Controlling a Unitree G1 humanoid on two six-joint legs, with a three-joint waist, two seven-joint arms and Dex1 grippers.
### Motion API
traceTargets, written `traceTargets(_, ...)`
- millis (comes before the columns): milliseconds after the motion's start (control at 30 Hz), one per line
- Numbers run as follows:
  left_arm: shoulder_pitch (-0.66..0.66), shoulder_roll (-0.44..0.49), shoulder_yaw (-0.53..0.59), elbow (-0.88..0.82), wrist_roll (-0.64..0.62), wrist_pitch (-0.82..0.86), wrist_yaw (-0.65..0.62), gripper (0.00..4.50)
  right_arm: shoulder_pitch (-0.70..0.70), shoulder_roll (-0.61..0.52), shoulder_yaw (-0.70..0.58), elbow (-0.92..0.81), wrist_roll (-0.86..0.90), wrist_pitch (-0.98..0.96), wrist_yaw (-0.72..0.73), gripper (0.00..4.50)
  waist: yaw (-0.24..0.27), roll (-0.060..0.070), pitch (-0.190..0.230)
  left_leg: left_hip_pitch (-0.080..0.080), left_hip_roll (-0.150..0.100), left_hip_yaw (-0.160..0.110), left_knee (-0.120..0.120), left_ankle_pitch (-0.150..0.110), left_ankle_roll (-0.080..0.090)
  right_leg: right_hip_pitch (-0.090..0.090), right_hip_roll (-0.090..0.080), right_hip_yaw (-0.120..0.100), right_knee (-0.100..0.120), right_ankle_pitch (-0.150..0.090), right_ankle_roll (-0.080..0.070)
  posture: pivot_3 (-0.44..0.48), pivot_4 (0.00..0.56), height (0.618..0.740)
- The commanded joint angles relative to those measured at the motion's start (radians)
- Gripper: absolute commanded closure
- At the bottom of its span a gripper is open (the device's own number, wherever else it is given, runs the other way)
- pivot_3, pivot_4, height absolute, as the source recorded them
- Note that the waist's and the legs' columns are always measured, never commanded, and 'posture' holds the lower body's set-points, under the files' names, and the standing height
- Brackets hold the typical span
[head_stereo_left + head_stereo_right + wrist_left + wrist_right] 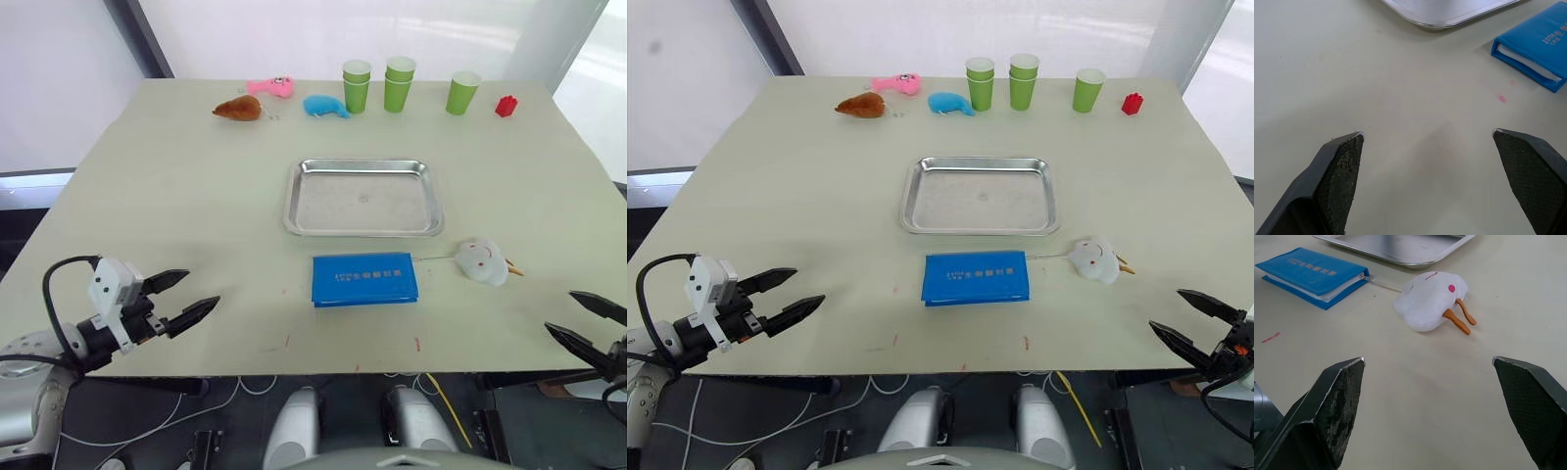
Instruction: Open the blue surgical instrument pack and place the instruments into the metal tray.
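With both the left gripper [189, 297] and right gripper [584, 321] spread and empty, the closed blue pack [365, 279] called for pinning one edge while lifting its flap.

Closed blue pack [1310, 276] beside white plush toy [1430, 301].

One tray [362, 230], one pack [364, 279], three cup stacks [357, 86]

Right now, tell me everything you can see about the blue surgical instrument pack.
The blue surgical instrument pack is a flat rectangular blue wrap with faint pale print on top and pale layers showing at its edge. It lies closed on the table, just in front of the metal tray, apart from it. Neither gripper touches it.
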Motion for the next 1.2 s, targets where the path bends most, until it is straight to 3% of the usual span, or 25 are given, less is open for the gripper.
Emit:
traceTargets(33, -0.017, 0.004, 0.011, 0.002, -0.002, -0.021, -0.014, 0.0, 0.0, -0.021, -0.051, 0.0, 0.021, -0.016, 0.014, 0.12, 0.0, 0.0, 0.0, 0.0, 0.0, 0.0, 0.0, 0.0, 0.0, 0.0, 0.0, 0.0, 0.0, 0.0, 0.0, 0.0, 0.15, 0.74)
traceTargets(533, -0.044, 0.004, -0.019, 0.051, 0.016, -0.042, -0.06, 0.0, -0.053, -0.004, -0.033, 0.07, 0.01, -0.073, 0.035, 0.12, 0.0, 0.0, 0.0, 0.0, 0.0, 0.001, 0.0, 0.0, 0.0, 0.0, 0.0, 0.0, 0.0, 0.0, 0.0, 0.0, 0.15, 0.74)
traceTargets(933, -0.165, 0.034, -0.122, 0.11, 0.048, -0.055, -0.137, 0.0, -0.155, -0.004, 0.096, -0.176, 0.01, 0.124, -0.138, 0.12, -0.001, 0.0, 0.0, 0.0, 0.0, 0.0, 0.0, 0.0, 0.0, 0.0, 0.001, 0.0, 0.001, 0.0, 0.0, 0.0, 0.15, 0.74)
traceTargets(1033, -0.213, 0.032, -0.159, 0.134, 0.06, -0.073, -0.159, 0.75, -0.201, -0.008, 0.167, -0.226, -0.025, 0.144, -0.17, 0.0, 0.0, 0.0, 0.0, 0.0, 0.0, 0.0, 0.0, 0.0, 0.0, 0.0, 0.001, 0.0, 0.0, 0.0, 0.0, 0.0, 0.15, 0.74)
traceTargets(1100, -0.244, 0.029, -0.185, 0.149, 0.069, -0.086, -0.172, 1.63, -0.233, -0.003, 0.206, -0.25, -0.035, 0.171, -0.204, 0.5, 0.0, 0.0, 0.0, 0.0, 0.0, 0.0, 0.0, 0.0, 0.0, 0.0, 0.001, 0.0, 0.001, 0.0, 0.0, 0.0, 0.15, 0.74)
traceTargets(1167, -0.283, 0.023, -0.216, 0.164, 0.08, -0.095, -0.18, 2.67, -0.269, 0.004, 0.247, -0.269, -0.042, 0.203, -0.236, 1.41, 0.0, 0.0, 0.0, -0.001, -0.001, 0.0, 0.0, 0.0, 0.0, 0.0, 0.001, 0.0, 0.0, 0.0, 0.0, 0.0, 0.15, 0.74)
traceTargets(1200, -0.303, 0.018, -0.234, 0.169, 0.087, -0.101, -0.184, 2.87, -0.281, 0.005, 0.276, -0.283, -0.048, 0.217, -0.241, 1.62, 0.0, 0.0, 0.0, -0.001, -0.001, 0.0, 0.0, 0.0, 0.0, 0.0, 0.001, 0.0, 0.001, 0.0, 0.0, 0.0, 0.15, 0.74)
